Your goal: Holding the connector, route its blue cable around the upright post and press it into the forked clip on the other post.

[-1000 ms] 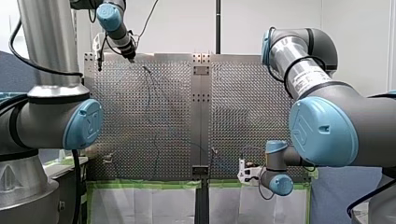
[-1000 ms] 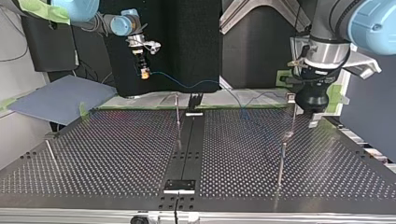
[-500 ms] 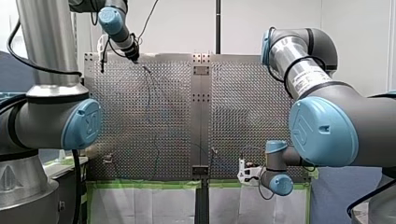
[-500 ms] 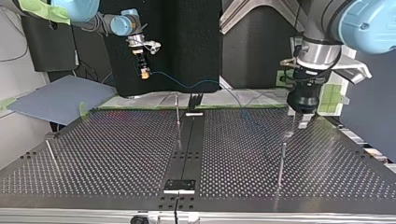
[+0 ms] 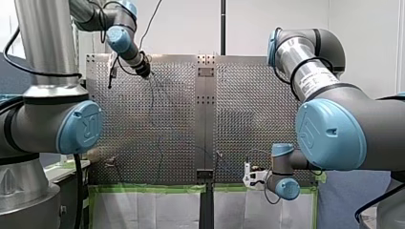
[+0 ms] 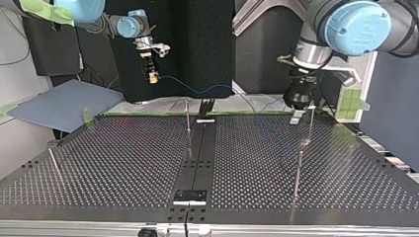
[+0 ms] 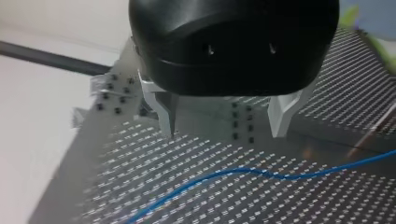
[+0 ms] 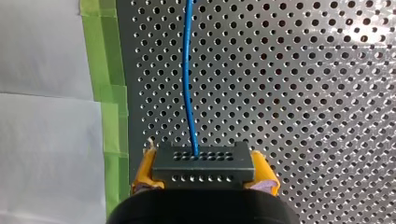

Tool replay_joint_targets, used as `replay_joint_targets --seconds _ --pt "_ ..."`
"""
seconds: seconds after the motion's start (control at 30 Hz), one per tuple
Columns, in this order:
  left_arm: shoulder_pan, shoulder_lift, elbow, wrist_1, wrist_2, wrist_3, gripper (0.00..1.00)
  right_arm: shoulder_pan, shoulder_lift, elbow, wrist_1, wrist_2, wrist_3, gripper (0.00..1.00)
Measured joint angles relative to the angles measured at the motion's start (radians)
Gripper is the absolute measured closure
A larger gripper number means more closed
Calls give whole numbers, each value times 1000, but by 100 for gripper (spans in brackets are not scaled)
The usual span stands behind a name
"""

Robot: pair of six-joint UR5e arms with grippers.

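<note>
While my right pincer (image 8: 204,171) clamps the connector (image 8: 203,161) above the bench's (image 8: 303,93) taped edge, its blue cable (image 8: 186,84) trails slack across the bench. My left pincer (image 7: 225,131) hangs wide, empty, over it. Routing not begun, I judge; next: sweep cable around upright post (image 6: 188,118).

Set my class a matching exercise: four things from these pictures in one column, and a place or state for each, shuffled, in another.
1 left gripper
2 connector
3 blue cable
4 green tape

A edging the perforated table
B clamped between yellow pads
C open, holding nothing
D leaving the connector, crossing the table

Pairs: 1-C, 2-B, 3-D, 4-A
</note>
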Motion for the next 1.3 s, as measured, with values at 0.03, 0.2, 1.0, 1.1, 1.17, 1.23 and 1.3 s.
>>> replay_joint_targets --seconds 0.03,0.2,1.0,1.1,1.17,1.23,1.3 --pt "-5 -6 -9 8 -1 8 0 0 0 0 0 0 0 100" --pt "-31 -47 -55 55 -7 53 0 0 0 0 -1 0 1 100" --pt "-62 -77 -78 264 -129 262 3 4 1 -2 18 -1 6 100" --pt "-69 -78 -78 286 -128 284 3 4 1 -6 33 -2 7 100" --pt "-73 -84 -75 303 -118 299 3 5 1 -7 46 -2 6 100" --pt "-77 -93 -67 318 -106 303 3 6 1 -8 61 -2 6 100" --pt "-83 -107 -55 336 -90 305 3 6 0 -8 72 -2 5 100"
